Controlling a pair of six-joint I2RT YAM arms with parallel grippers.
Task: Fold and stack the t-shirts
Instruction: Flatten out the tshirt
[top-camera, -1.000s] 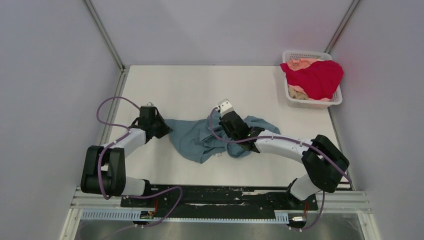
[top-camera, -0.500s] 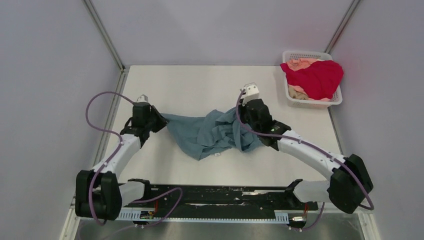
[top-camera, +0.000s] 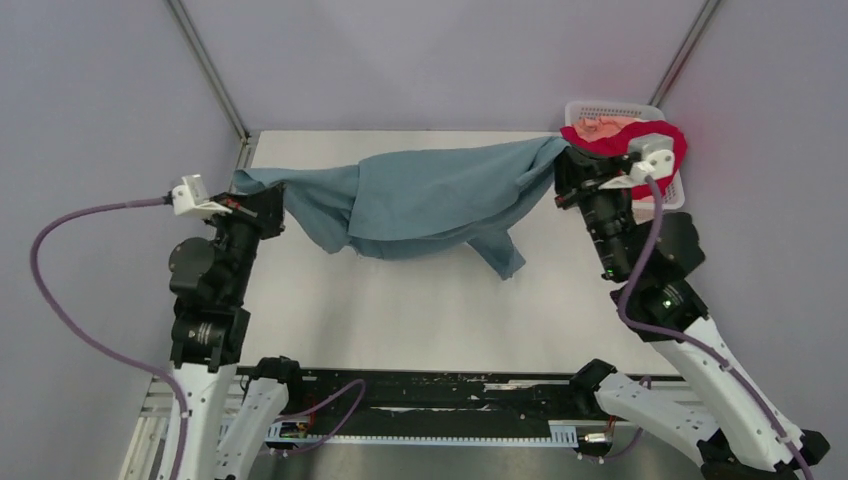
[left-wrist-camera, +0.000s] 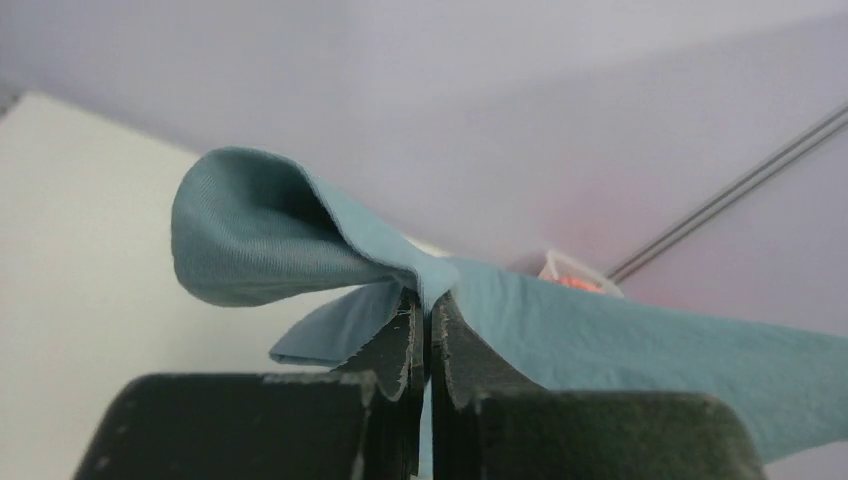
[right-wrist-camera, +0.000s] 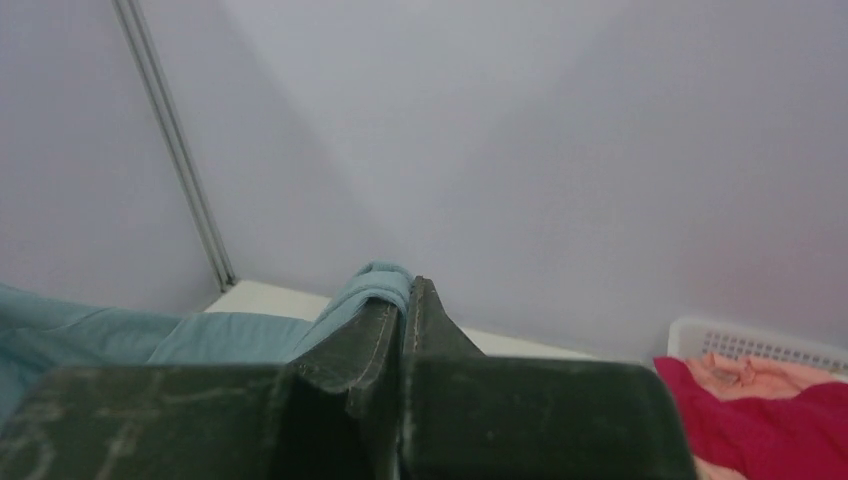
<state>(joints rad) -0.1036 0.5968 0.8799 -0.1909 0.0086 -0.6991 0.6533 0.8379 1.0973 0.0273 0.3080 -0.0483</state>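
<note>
White worktop (top-camera: 420, 300): carries the basket at its 2 o'clock corner. Teal t-shirt (top-camera: 430, 195): held up and stretched from 10 o'clock to 2 o'clock over the far half, middle sagging, one sleeve hanging at its 5 o'clock edge; contact with the worktop cannot be told. White lattice basket (top-camera: 612, 106): holds three shirts: red, peach and beige. Red t-shirt (top-camera: 588, 140): heaped on top. Peach t-shirt (top-camera: 606, 124): beneath the red. Left jaws: together, clamped on the teal shirt's 10 o'clock end. Right jaws: together, clamped on its 2 o'clock end, just beside the basket
</note>
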